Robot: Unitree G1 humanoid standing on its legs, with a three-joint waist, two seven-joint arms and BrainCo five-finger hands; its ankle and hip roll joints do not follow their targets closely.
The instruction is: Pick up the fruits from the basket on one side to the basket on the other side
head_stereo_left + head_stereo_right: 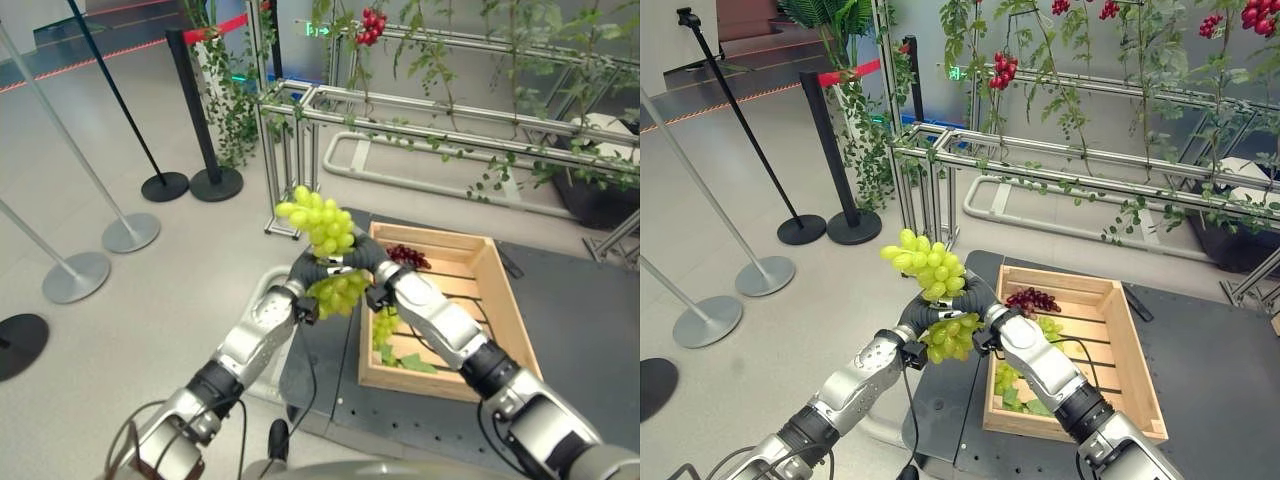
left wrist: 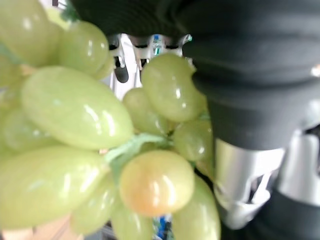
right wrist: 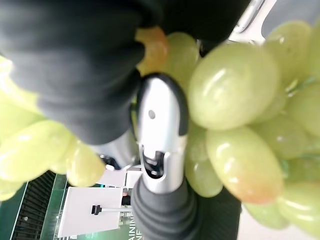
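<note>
Transfer under way | green grapes (image 1: 322,225) held aloft between left hand (image 1: 305,268) and right hand (image 1: 372,262), only the right curled round the bunch, the left still open — left of the wooden crate (image 1: 500,290) | remaining: red grapes (image 1: 407,256); a green bunch in the crate — destination basket unseen

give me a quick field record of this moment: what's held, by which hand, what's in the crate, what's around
held item: green grape bunch, lifted in the air to the left of the crate
left hand: still open at the bunch from its left side
right hand: curled on the bunch from its right side
wooden crate: on a dark platform, holds a dark red grape bunch at the far end and more green grapes with leaves near the front
surroundings: metal frame with vines and hanging red berries behind; stanchion posts on the floor to the left
</note>
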